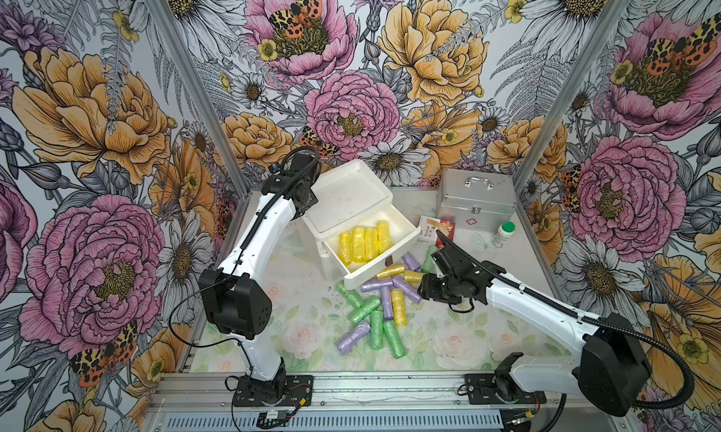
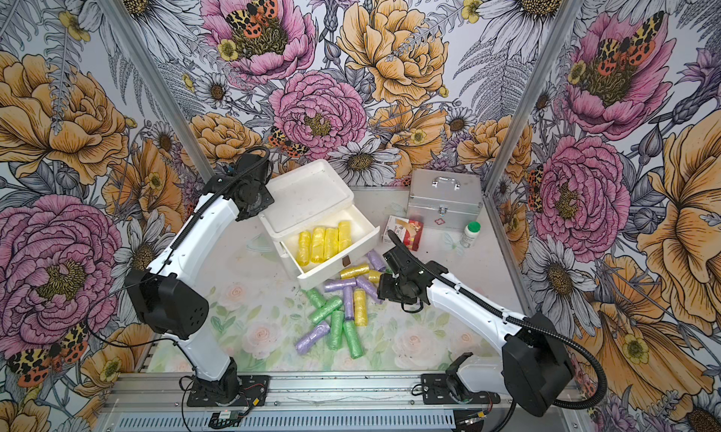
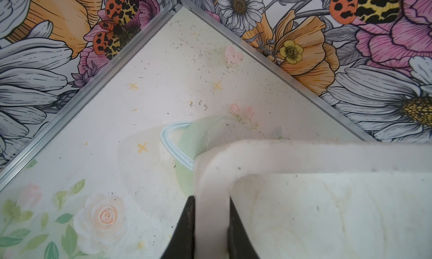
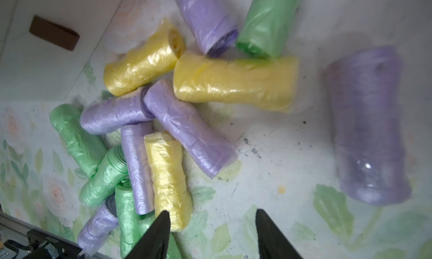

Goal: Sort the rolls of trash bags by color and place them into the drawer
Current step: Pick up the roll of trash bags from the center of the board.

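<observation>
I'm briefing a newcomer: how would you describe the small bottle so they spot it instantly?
Find the silver case at the back right. In front of its right corner stands the small bottle: white, green-capped, upright, unlike the flat carton nearby.

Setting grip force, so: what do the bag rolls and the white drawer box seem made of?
Bag rolls: thin glossy plastic film, crinkled, with bright highlights. White drawer box: likely matte moulded plastic, judging by thick rounded rims; foam cannot be excluded.

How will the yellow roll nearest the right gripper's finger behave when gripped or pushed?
The yellow roll lies on its side, a cylinder, so a push likely rolls it. Its crinkled glossy film suggests it squashes and may slip.
</observation>
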You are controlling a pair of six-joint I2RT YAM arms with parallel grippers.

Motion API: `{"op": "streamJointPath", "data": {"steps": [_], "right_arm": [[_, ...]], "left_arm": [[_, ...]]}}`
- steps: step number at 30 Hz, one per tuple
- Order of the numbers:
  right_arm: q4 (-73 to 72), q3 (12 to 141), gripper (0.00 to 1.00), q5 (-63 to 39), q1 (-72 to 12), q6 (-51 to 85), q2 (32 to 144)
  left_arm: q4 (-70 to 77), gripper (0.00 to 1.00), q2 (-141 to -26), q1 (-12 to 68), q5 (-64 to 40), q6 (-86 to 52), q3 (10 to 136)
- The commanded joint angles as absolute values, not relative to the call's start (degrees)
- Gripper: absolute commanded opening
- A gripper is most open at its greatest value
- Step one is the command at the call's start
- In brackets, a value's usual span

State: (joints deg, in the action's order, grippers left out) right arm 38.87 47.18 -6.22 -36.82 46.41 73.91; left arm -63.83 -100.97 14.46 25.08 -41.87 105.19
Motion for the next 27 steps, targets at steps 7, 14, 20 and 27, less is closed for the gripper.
{"op": "streamJointPath", "data": {"steps": [7,14,20,27], "right_arm": [[23.77,42.43,0.57,-2.32,-41.91,52.39,77.40],[19.43,43.41,0.55,-1.23,-44.04,53.69,81.88],[17.61,44.77,0.54,-0.37,-45.12,53.97,86.04],[14.75,45.57,0.51,-0.53,-45.11,54.93,91.16]], "left_arm": [[-63.63,0.00,-106.71,14.44,10.44,-47.36,100.81],[-63.63,0.00,-106.84,14.66,10.37,-47.77,100.77],[-63.63,0.00,-106.78,14.85,10.55,-47.81,100.91],[-63.61,0.00,-106.53,14.58,9.93,-47.50,100.80]]}}
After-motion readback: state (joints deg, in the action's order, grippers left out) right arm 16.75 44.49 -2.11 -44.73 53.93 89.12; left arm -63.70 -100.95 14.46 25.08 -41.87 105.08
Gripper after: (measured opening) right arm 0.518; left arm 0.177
